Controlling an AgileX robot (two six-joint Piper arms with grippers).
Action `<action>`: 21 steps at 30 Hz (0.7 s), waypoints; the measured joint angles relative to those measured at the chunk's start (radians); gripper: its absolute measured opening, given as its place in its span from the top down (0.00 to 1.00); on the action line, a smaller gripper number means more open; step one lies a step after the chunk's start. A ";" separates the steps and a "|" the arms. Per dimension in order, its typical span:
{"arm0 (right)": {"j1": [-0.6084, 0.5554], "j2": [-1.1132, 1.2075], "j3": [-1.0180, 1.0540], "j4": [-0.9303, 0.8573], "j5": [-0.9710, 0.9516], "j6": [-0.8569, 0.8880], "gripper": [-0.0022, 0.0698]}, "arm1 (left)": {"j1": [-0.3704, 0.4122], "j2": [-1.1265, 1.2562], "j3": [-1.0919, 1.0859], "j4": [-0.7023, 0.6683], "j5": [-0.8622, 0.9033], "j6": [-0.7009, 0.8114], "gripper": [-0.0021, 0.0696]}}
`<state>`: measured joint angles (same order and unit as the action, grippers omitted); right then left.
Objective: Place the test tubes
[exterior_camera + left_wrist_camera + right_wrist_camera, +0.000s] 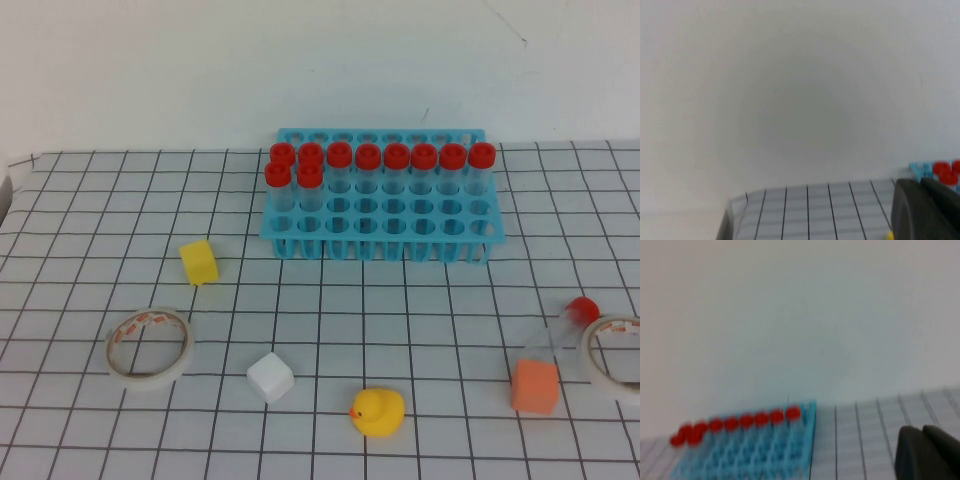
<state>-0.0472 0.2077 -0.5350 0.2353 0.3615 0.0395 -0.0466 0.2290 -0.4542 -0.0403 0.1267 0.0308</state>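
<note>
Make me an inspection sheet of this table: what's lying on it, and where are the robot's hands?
Surface: white tablecloth with black grid, flat, no spills seen.
Job's things: blue plastic rack holds ten red-capped clear tubes upright; one loose red-capped tube lies at the table's right, behind the orange cube.
Clutter: yellow cube, white cube, orange cube, yellow rubber duck, left white tape roll, right white tape roll.
Hands: left hand and right hand both shut and empty, outside the high view, facing the wall.
Cables: nothing seen.
Surroundings: plain white wall.
</note>
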 joint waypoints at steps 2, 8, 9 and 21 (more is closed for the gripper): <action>0.000 0.046 -0.005 0.044 0.063 -0.025 0.97 | 0.000 0.047 0.000 0.000 0.066 -0.001 0.97; 0.000 0.133 0.097 0.097 0.117 -0.160 0.97 | 0.000 0.139 0.000 -0.002 0.290 -0.002 0.97; 0.002 0.145 0.121 0.109 0.121 -0.167 0.97 | 0.000 0.150 0.000 -0.004 0.314 -0.002 0.97; 0.002 0.521 0.050 0.437 0.254 -0.555 0.97 | 0.000 0.186 0.048 -0.036 0.375 -0.014 0.97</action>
<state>-0.0455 0.7284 -0.4855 0.6719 0.6159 -0.5151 -0.0466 0.4152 -0.4062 -0.0762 0.5019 0.0169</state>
